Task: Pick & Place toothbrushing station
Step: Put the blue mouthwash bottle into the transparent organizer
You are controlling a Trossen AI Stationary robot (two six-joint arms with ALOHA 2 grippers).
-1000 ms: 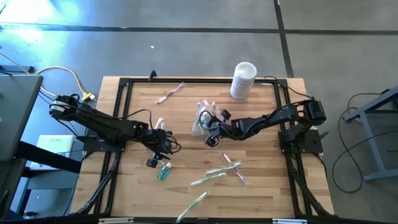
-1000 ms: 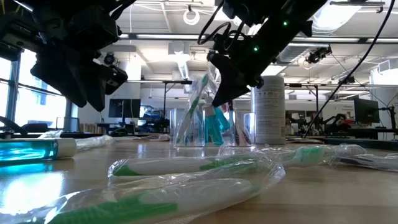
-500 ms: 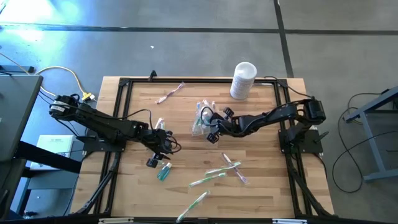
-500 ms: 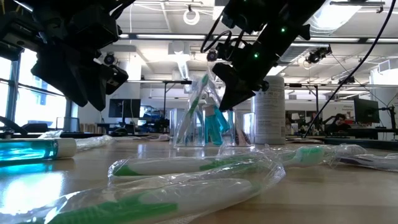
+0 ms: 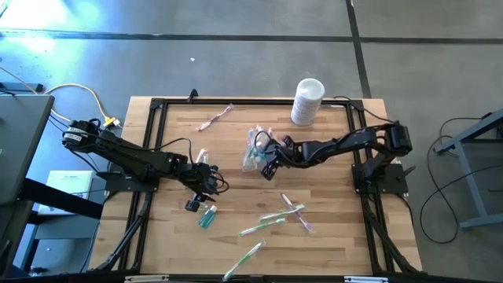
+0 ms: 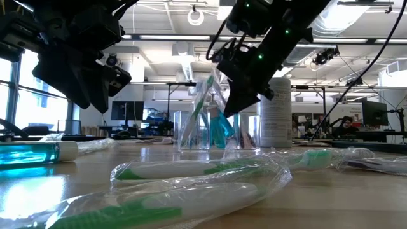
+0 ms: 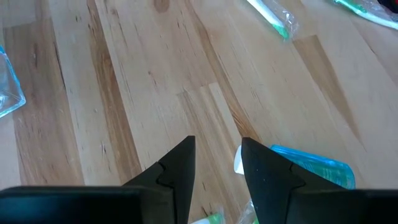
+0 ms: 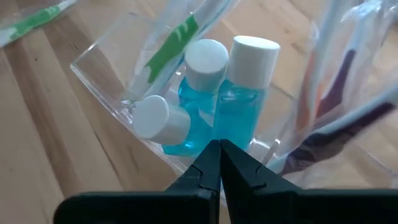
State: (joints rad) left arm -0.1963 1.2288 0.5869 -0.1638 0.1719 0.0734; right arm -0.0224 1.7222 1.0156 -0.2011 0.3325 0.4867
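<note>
A clear plastic cup [image 5: 253, 151] stands upright near the table's middle. It holds three teal tubes with white caps [image 8: 239, 93] and wrapped toothbrushes [image 8: 171, 46]. My right gripper [image 8: 219, 149] is shut, slanting down, its tips at the cup's rim [image 8: 106, 74] on the side toward the table's right edge. My left gripper [image 7: 217, 155] hangs open over bare wood left of centre. A teal tube [image 7: 314, 171] lies flat on the table just beside its fingers. More wrapped toothbrushes [image 5: 271, 224] lie toward the near edge. My right gripper's shut fingertips [image 8: 214, 163] come slanting down from the table's right to the cup's wall just below its rim [image 8: 186, 160]. I cannot tell whether they touch it. The cup stands upright on the table [image 6: 206, 130].
A white canister [image 5: 307, 101] stands at the far right of the table. A pink wrapped toothbrush [image 5: 216, 116] lies at the far left. A black frame [image 5: 157, 106] runs round the table's edges. Bare wood lies between the two grippers.
My right gripper has gone toward the table's far edge, closer to the cup, and has rolled a little about its own line. It has stayed shut. The cup has not moved.
</note>
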